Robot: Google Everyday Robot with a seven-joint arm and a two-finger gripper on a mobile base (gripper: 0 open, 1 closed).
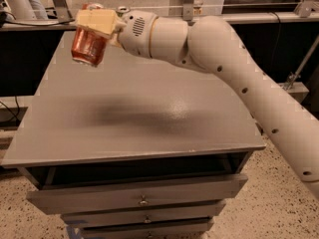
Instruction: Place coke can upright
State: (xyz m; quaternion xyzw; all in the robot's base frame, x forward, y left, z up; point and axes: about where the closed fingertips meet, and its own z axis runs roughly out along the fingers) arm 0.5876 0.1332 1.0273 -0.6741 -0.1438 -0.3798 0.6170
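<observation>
The coke can (88, 45) is a red can, held in the air above the far left part of the grey cabinet top (134, 113). It hangs nearly upright, tilted a little, with its lower end toward the camera. My gripper (97, 26) is shut on the coke can, its tan fingers (97, 20) clamped over the can's upper part. The white arm (239, 78) reaches in from the right across the cabinet top. The can's top end shows above the fingers.
The cabinet has a slightly open top drawer (139, 195) and more drawers below. A dark shadow lies on the middle of the top. A rail and metal posts (189, 4) run behind the cabinet. The speckled floor (279, 208) lies to the right.
</observation>
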